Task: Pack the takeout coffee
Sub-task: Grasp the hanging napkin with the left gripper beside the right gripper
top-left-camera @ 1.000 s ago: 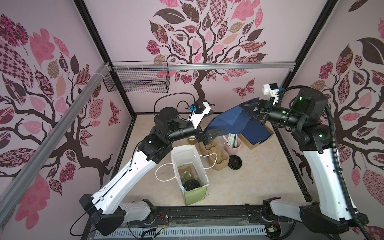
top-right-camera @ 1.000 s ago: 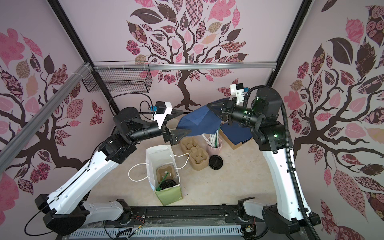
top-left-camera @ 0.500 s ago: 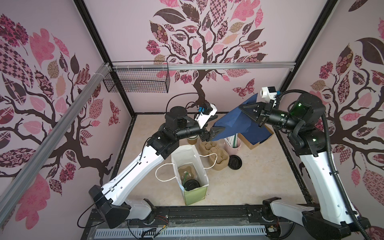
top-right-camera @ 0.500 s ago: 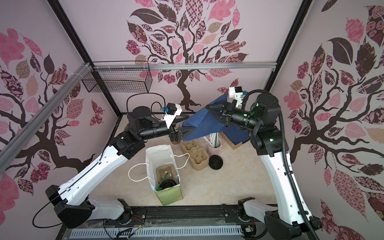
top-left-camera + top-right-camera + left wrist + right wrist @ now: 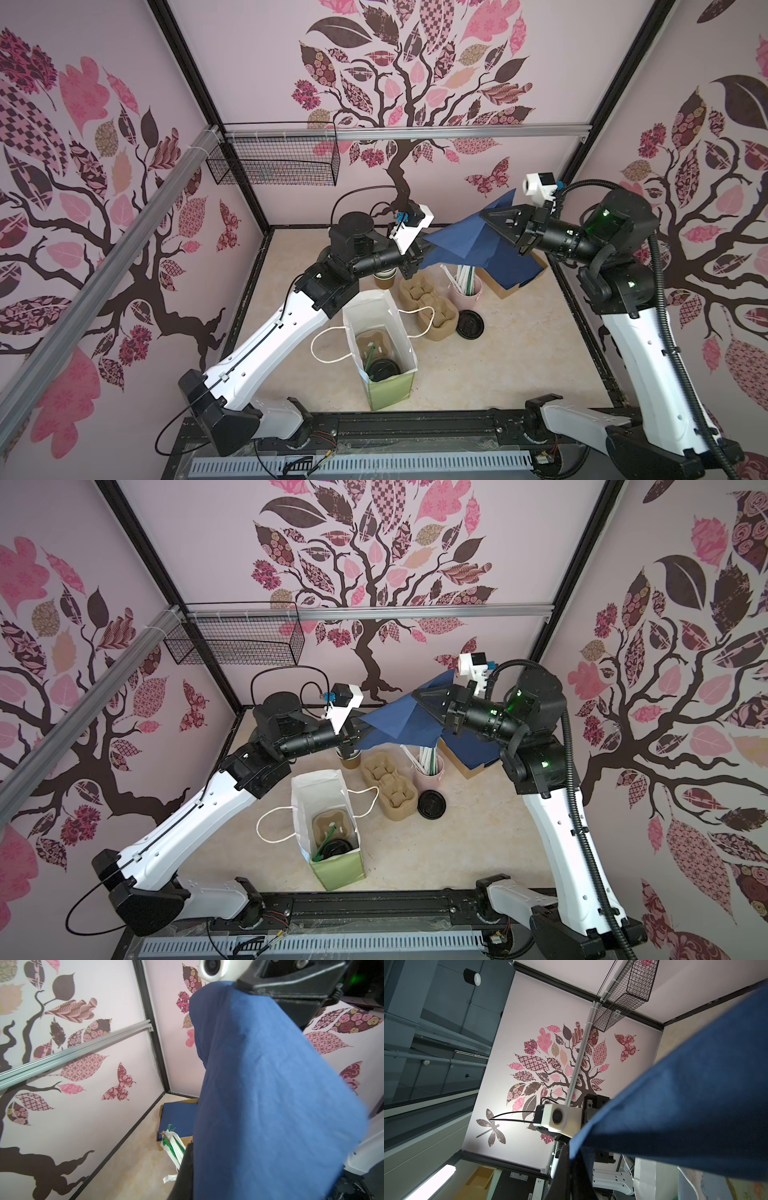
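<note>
1. A second ago the left pincer (image 5: 420, 251) stood open, apart from the blue napkin (image 5: 461, 245). Now it has reached in and is closed on the napkin's corner.
2. The right pincer (image 5: 485, 216) still grips the other side of the same napkin, as before, and has shifted a little toward the middle.
3. The napkin is now held in the air between both pincers, above the cup carrier (image 5: 432, 303) and the pink cup of straws (image 5: 467, 289) (in the left wrist view it covers about a third of the picture).
4. The takeout coffee (image 5: 382, 369) has not moved. It stands inside the paper bag (image 5: 390, 392) with its black lid up, and the bag stands at the front of the surface (image 5: 498, 365).
5. The loose black lid (image 5: 469, 324) lies just beside the cup carrier, unchanged.
</note>
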### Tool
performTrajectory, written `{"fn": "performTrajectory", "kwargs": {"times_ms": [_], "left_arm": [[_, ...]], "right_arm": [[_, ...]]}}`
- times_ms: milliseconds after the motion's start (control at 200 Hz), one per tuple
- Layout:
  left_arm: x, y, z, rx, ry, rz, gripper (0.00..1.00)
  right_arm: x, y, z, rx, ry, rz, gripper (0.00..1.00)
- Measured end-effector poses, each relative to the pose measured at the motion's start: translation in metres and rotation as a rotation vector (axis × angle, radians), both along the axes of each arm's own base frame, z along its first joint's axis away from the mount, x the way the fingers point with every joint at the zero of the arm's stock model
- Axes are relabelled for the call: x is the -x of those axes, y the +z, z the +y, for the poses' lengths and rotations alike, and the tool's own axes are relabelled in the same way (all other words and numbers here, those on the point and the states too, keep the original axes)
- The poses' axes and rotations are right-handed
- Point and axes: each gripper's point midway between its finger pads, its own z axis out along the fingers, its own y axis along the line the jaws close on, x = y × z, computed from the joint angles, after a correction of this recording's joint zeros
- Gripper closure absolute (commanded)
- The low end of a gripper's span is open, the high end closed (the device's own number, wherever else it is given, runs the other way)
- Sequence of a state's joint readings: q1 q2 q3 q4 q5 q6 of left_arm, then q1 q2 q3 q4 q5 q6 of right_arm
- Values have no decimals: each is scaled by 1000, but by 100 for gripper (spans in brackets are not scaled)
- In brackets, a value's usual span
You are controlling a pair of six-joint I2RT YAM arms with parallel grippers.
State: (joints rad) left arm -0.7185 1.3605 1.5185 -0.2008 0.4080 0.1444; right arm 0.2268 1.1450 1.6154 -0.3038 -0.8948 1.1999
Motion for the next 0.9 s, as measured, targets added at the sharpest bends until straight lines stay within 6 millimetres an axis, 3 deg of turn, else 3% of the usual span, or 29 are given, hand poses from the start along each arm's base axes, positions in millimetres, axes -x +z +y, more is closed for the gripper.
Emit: {"fn": "performTrajectory", "kwargs": {"times_ms": [65,180,405,540,675,900], "left_arm": [[-4,6,4,10,38,-22,100],[-10,23,17,32,121,-88,100],[0,55,51,12,239,-255,100],[16,57,60,-44,215,-323,100],[35,59,62,-62,152,-355,100],[54,54,59,-3,-22,-235,100]], "right_arm": [[3,-8,-1,24,-4,4,71],[6,-25,-6,117,-39,-18,47],[11,-38,-43,426,-265,-210,38],[28,-26,-54,524,-312,-403,36],[32,-8,-43,532,-268,-627,25],[14,-27,-11,568,-80,-847,11]]}}
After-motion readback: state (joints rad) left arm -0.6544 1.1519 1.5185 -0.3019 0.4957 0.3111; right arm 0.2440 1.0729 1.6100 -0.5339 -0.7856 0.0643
